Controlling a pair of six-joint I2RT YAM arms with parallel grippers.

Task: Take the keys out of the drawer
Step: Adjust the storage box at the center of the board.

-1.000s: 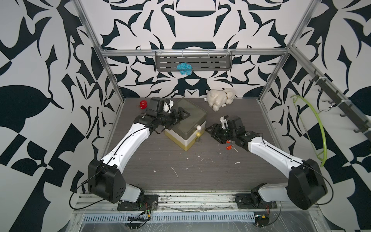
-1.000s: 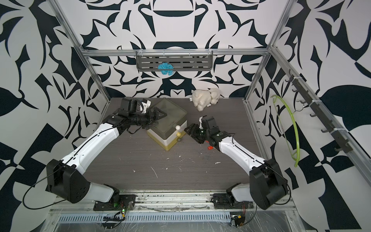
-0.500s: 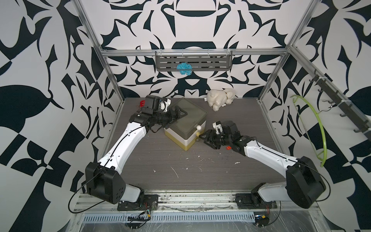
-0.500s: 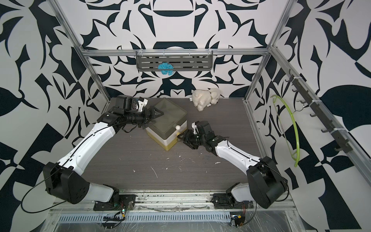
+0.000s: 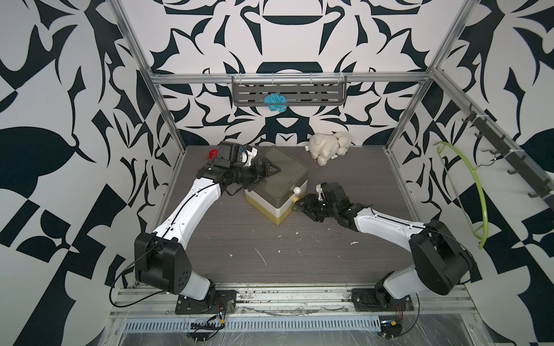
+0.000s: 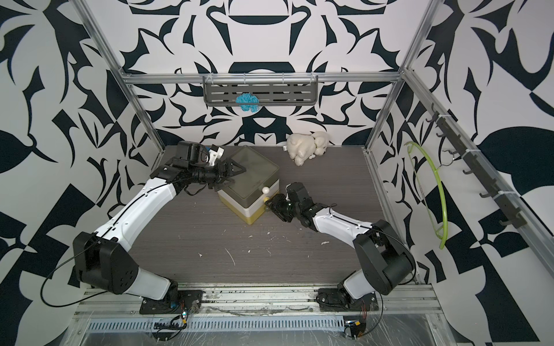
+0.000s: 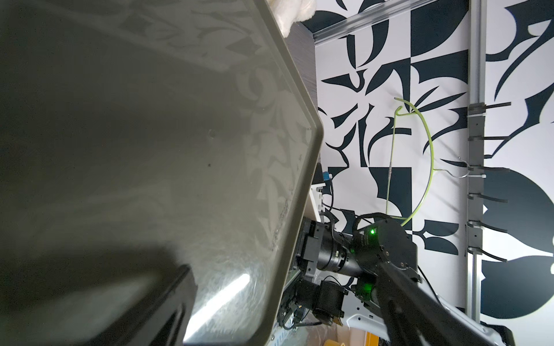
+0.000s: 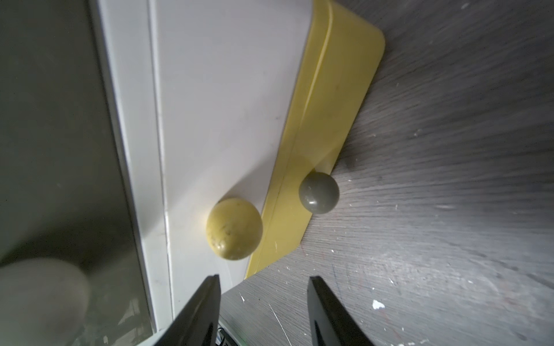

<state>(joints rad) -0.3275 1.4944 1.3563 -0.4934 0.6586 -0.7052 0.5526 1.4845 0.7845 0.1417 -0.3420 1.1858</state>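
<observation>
A small drawer unit (image 5: 287, 179) stands at the back of the table: grey-green top, white middle drawer (image 8: 224, 104), yellow bottom drawer (image 8: 329, 99). All drawers look shut, and the keys are hidden. My right gripper (image 8: 263, 278) is open and empty, with its tips just short of the yellow knob (image 8: 233, 229) and the grey knob (image 8: 318, 193). In both top views it sits at the unit's front (image 5: 301, 206) (image 6: 269, 205). My left gripper (image 5: 268, 175) is open and rolled on its side. One finger (image 7: 156, 299) lies on the unit's lid (image 7: 150, 119).
A white plush toy (image 5: 328, 148) lies at the back wall. A round red toy (image 5: 212, 153) sits in the back left corner. A blue thing (image 5: 275, 102) hangs on the wall shelf and a green hanger (image 5: 473, 191) on the right wall. White scraps (image 5: 260, 257) dot the table.
My right gripper moved left to the unit's knobs and its jaws narrowed. A small red thing on the table beside it is now covered by the arm. My left gripper stayed on the lid.
</observation>
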